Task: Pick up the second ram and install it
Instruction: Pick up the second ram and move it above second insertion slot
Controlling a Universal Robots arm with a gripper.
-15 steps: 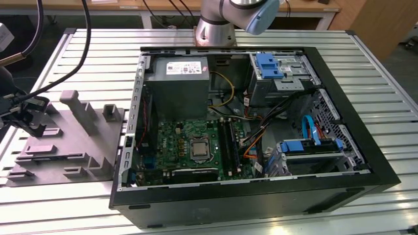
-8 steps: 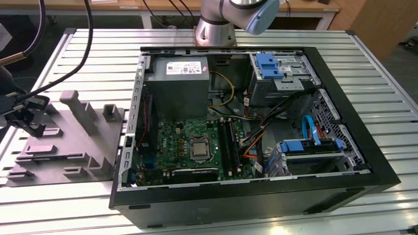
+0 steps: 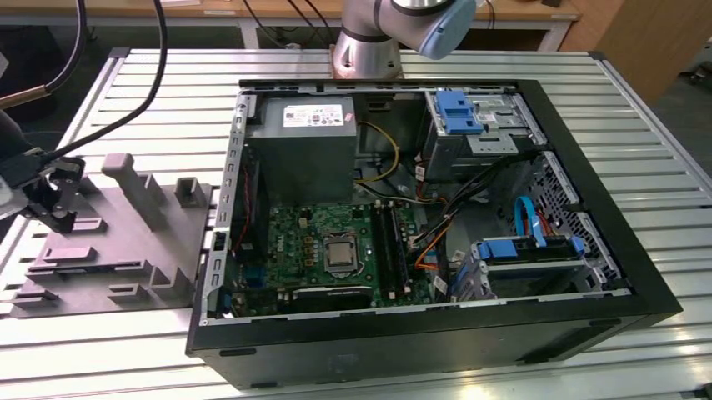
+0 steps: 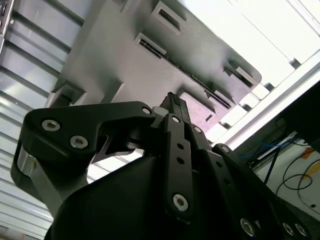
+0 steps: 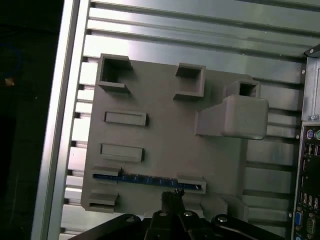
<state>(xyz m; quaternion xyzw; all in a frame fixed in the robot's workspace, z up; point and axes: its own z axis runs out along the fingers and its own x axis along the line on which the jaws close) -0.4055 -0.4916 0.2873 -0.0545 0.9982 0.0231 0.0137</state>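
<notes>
Second ram (image 5: 150,179): a thin blue stick standing on edge in a long slot of the grey fixture tray (image 5: 165,135), along the tray's edge that is closest to the pincer in the first wrist view.
Ram relative to pincer: the gripper (image 5: 172,194) has its tips several centimetres above the stick, past the stick's middle towards the end nearer the computer case. They do not touch.
Pincer state: the fingers are drawn together into one narrow tip in both wrist views (image 4: 173,106), with nothing visible between them.
Pincer position: low over the tray at the exterior view's left (image 3: 58,215), well apart from the case.
Fixture tray: grey moulded block with raised posts and empty pockets (image 3: 122,250), lying flat on the slatted aluminium table (image 3: 623,100) just beside the case.
Computer case (image 3: 445,333): black tower laid on its side, open on top.
Motherboard (image 3: 323,242): green, flat in the case floor.
Power supply (image 3: 300,146): grey box at the case's far end.
</notes>
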